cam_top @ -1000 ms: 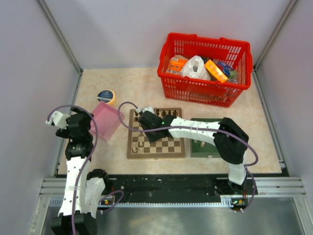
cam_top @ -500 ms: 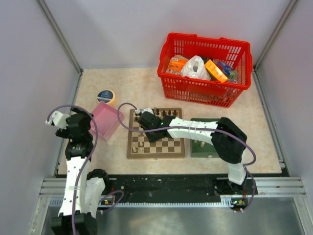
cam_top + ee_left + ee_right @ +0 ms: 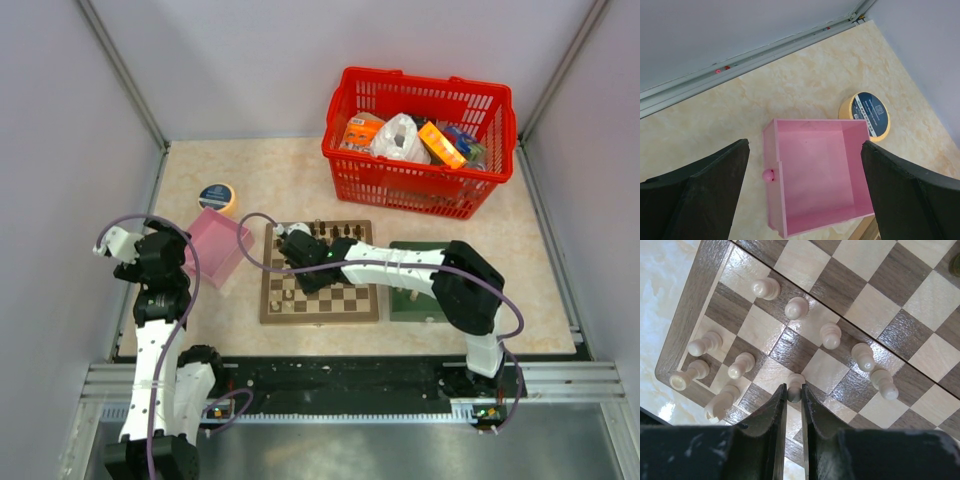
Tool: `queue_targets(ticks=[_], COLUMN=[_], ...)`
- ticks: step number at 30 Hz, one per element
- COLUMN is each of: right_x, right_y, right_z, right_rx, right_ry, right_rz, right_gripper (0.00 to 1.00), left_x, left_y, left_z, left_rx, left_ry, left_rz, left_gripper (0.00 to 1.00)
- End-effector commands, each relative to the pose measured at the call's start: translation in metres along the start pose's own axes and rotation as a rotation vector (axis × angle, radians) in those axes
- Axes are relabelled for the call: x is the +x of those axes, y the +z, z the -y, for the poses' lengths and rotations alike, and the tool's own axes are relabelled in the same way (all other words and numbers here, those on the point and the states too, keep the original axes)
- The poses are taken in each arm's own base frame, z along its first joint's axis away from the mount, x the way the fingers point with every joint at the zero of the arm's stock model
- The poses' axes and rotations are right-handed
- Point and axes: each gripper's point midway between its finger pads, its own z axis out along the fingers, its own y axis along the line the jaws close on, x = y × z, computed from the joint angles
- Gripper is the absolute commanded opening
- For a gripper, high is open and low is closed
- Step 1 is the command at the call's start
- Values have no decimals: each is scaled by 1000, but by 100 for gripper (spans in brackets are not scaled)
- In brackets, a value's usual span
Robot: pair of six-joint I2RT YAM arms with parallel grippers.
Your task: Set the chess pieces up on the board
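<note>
The board (image 3: 340,297) lies in the middle of the table, with dark brown chess pieces (image 3: 337,230) along its far row and cream ones (image 3: 279,291) near its left side. My right gripper (image 3: 292,246) reaches over the board's left part. In the right wrist view it (image 3: 794,392) is shut on a cream pawn (image 3: 795,383) just above the squares, with several other cream pieces (image 3: 830,335) standing around on the board (image 3: 875,300). My left gripper (image 3: 805,200) is open and empty, hovering left of the pink box (image 3: 817,175).
The pink box (image 3: 215,250) lies left of the board, with a yellow tape roll (image 3: 217,196) behind it. A green tray (image 3: 420,295) holding a few pieces lies right of the board. A red basket (image 3: 420,135) of packets stands at the back right.
My right gripper has shifted slightly toward the table's front over the board with the pawn in it. The left arm has not moved.
</note>
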Motion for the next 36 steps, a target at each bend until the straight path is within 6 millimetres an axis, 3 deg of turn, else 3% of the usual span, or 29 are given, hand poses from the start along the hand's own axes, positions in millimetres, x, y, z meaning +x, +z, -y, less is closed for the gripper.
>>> queue_targets(ticks=[1, 18, 36], right_x=[-16, -15, -10], right_y=[-1, 1, -9], right_z=[-18, -37, -30], right_rx=[-31, -53, 4], right_ry=[-14, -46, -68], right_rz=[46, 49, 53], right_gripper=[14, 14, 14], left_x=[-7, -6, -6], left_y=[0, 1, 0], left_z=[3, 2, 2], left_rx=[13, 8, 11], left_ry=[-10, -9, -12], left_rz=[24, 21, 22], left_gripper=[99, 99, 99])
